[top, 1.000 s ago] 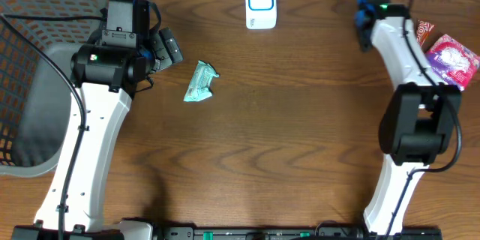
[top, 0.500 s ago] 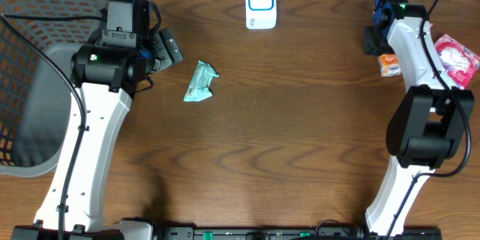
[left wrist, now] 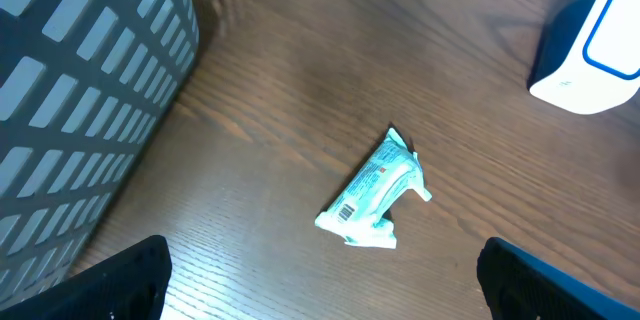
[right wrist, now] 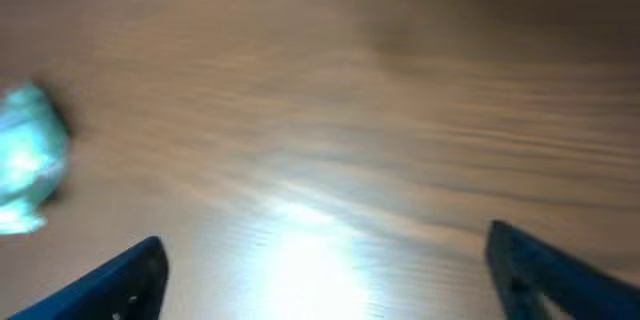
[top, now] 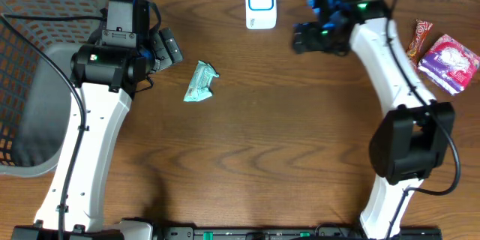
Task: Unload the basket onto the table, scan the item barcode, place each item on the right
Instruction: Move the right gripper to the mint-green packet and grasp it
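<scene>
item: small teal crinkled plastic packet [left wrist: 375,192] flat on brown wooden tabletop [top: 285,135], just ahead of left gripper [left wrist: 320,290], long axis slanted | left gripper: wide open, empty, nearer arm | right gripper [top: 306,39]: wide open, empty, well apart

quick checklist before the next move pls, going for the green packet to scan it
1. left gripper open and empty: ok
2. green packet lying free, nothing touching it: ok
3. barcode facing up, visible in the left wrist view: ok
4. scanner unobstructed on the packet's side: ok
5. right gripper open and empty: ok
6. right gripper far enough from the scanner: cannot tell; it hangs just right of it and its wrist view is blurred
</scene>
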`<state>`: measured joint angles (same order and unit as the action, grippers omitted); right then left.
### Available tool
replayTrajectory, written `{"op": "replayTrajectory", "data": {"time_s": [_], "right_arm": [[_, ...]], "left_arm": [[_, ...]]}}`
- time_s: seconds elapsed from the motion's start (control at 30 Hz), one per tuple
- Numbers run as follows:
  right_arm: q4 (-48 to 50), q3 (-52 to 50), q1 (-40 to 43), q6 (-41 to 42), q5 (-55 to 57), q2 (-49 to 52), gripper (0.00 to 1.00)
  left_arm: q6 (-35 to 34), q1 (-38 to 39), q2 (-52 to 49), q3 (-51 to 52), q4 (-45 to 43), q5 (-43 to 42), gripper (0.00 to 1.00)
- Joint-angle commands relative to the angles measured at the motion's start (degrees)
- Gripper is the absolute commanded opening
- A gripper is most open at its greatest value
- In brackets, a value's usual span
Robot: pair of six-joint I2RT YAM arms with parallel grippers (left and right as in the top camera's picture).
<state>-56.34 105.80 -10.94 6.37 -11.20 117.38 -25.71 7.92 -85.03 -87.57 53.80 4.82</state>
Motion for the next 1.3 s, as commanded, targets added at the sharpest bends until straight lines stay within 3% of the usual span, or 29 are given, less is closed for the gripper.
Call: {"op": "replayTrajectory", "data": {"time_s": [0.0, 0.53, 1.03, 1.2, 1.27], "right_arm": [[-0.09, 0.15, -5.38, 0.55, -7.39, -0.07, 0.99], [14.29, 0.13, -21.86, 26.36, -10.36, 7.61, 0.99], [21.73, 0.13, -27.17, 41.99, -10.75, 16.17, 0.92], [24.50, 0.13, -27.32, 42.42, -10.78, 20.87, 0.64], [24.79, 0.13, -27.19, 41.90, -10.73, 21.55, 0.40]], "left_arm": [[-0.31, -0.24, -0.31, -0.42, 0.15, 0.31, 0.98], [-0.31, -0.24, -0.31, -0.42, 0.15, 0.31, 0.98], [-0.31, -0.24, -0.31, -0.42, 0.15, 0.31, 0.98], [-0.31, -0.24, -0.31, -0.42, 0.15, 0.31, 0.98], [-0.31, -0.26, -0.31, -0.42, 0.15, 0.31, 0.98]]}}
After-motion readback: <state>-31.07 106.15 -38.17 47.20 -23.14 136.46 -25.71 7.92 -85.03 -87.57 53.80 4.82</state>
